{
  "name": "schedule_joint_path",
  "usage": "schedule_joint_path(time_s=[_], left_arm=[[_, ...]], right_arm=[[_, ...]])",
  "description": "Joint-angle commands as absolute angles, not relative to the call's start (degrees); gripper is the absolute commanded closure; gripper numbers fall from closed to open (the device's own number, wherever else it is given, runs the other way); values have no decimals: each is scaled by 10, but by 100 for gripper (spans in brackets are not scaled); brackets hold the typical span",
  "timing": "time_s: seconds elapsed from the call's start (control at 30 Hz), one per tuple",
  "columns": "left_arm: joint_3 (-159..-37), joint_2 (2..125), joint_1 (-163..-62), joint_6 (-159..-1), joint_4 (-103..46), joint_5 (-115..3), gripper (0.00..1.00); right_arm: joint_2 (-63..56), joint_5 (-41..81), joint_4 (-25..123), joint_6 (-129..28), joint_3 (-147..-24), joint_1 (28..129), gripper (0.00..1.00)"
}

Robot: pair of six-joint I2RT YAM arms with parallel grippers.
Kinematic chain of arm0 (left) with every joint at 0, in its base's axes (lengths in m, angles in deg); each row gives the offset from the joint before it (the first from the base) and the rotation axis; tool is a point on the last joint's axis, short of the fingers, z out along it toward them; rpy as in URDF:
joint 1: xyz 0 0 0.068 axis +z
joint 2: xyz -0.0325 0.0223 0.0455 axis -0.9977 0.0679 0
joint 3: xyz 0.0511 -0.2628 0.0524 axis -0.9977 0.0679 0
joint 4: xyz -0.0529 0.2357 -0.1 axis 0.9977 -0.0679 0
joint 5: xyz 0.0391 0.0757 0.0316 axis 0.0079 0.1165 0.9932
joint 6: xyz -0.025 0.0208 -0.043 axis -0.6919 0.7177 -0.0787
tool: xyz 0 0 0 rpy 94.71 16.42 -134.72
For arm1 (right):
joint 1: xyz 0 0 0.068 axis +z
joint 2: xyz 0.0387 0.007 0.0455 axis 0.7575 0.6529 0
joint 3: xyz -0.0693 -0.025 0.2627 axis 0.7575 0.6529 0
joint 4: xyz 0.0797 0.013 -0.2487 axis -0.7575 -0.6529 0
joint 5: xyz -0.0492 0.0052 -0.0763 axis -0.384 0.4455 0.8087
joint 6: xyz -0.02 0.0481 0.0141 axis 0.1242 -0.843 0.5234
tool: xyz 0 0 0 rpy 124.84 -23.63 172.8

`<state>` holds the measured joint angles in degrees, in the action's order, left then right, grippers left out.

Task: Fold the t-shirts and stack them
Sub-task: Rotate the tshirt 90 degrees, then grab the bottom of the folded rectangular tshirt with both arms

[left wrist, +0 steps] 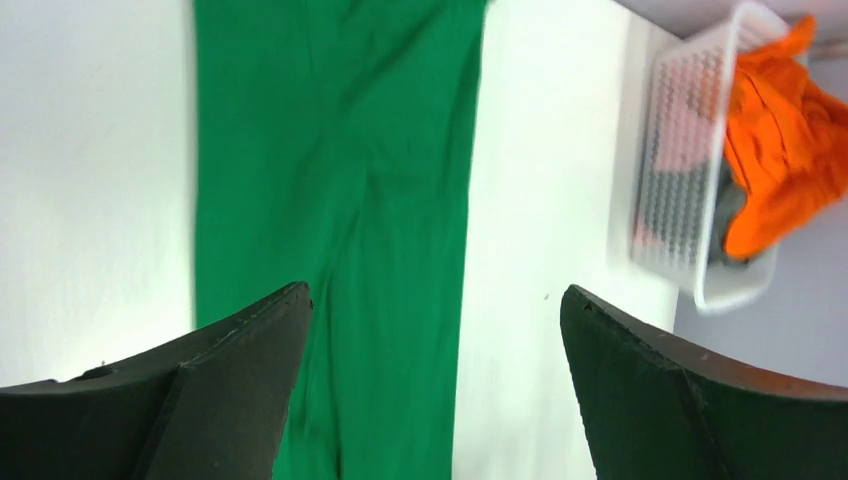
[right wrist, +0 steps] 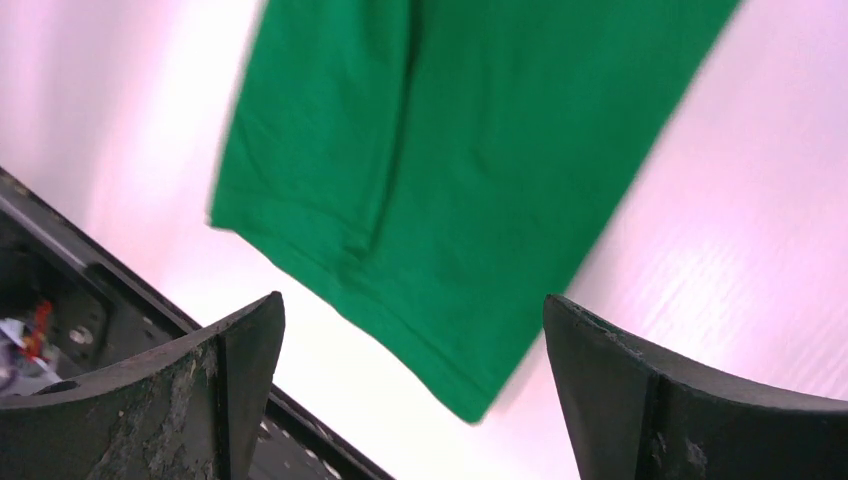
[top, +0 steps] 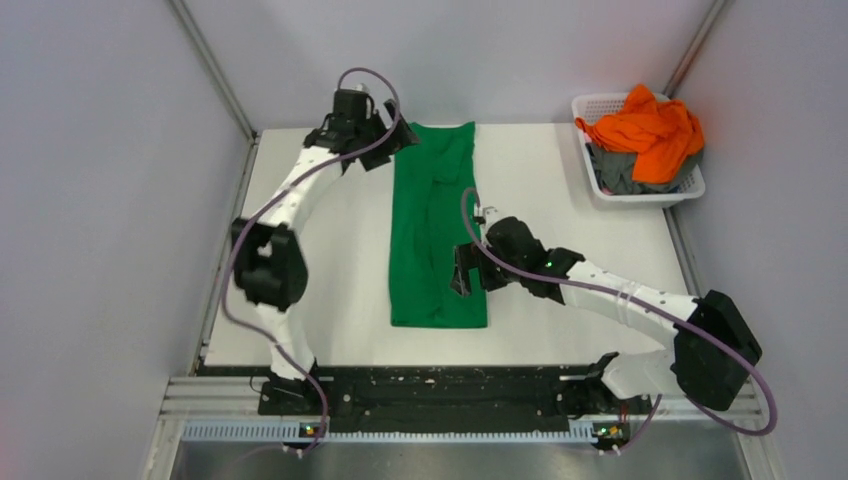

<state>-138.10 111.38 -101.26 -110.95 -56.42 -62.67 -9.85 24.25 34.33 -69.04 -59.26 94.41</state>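
the green t-shirt (top: 436, 230) lies folded into a long narrow strip down the middle of the white bench (top: 560, 180), its hem toward the arms. the left tool (left wrist: 435, 300) is over the strip's far end, fingers spread wide, gripping nothing. the right tool (right wrist: 414, 300) is over the hem's near right corner, likewise spread wide and empty. in the far right corner a white lattice basket (top: 650, 197) holds a crumpled orange t-shirt (top: 650, 130) lying on a grey t-shirt (top: 615, 172).
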Motion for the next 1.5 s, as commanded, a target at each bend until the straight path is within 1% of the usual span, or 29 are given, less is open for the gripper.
schedule_joint_path(time_s=[0.0,0.1,0.2,0.3,0.37,0.43,0.5,0.57,0.63,0.7,0.83,0.87,0.97,1.0,1.03,1.07,1.1,1.17,1.27,1.3,1.33,1.47], left_arm=[[-1144,839,-1037,-1053,-613,-524,1],[-952,720,-1050,-1068,-583,-544,1],[-824,649,-1080,-1067,-586,-578,1],[-744,619,-1114,-1086,-601,-616,3],[-706,620,-1127,-1103,-593,-662,10],[-672,629,-1138,-1122,-576,-679,17],[-650,642,-1146,-1137,-557,-688,21],[-636,659,-1153,-1150,-530,-704,27],[-629,679,-1159,-1156,-511,-716,35],[-629,699,-1161,-1159,-511,-716,44],[-637,742,-1162,-1143,-536,-688,69],[-645,753,-1162,-1133,-547,-678,73],[-671,783,-1161,-1115,-579,-662,96],[-677,789,-1161,-1112,-588,-663,100],[-680,790,-1161,-1110,-596,-664,100],[-680,786,-1161,-1110,-602,-668,100],[-677,777,-1161,-1111,-614,-671,100],[-664,746,-1162,-1117,-631,-676,100],[-634,689,-1162,-1121,-638,-686,100],[-632,678,-1162,-1119,-639,-689,100],[-634,670,-1162,-1118,-636,-697,100],[-690,692,-1161,-1101,-620,-750,100]], right_arm=[[-109,229,324,-719,-532,937,1],[-104,216,307,-727,-520,937,1],[-92,203,294,-729,-514,937,4],[-83,185,288,-723,-508,937,9],[-82,183,283,-722,-504,937,11],[-81,185,282,-723,-494,937,12],[-80,182,283,-723,-488,937,14],[-76,176,286,-720,-482,937,19],[-68,171,285,-716,-478,937,23],[-62,167,293,-716,-471,937,28],[-53,156,322,-720,-458,937,40],[-51,153,330,-721,-454,937,43],[-38,150,351,-715,-446,937,55],[-33,148,352,-715,-447,937,63],[-29,142,351,-714,-447,937,70],[-27,134,350,-715,-446,937,80],[-30,125,346,-719,-444,937,87],[-46,109,341,-728,-432,939,95],[-82,81,333,-736,-412,941,98],[-92,74,334,-739,-410,941,100],[-99,69,337,-739,-412,941,100],[-102,82,338,-734,-453,940,100]])
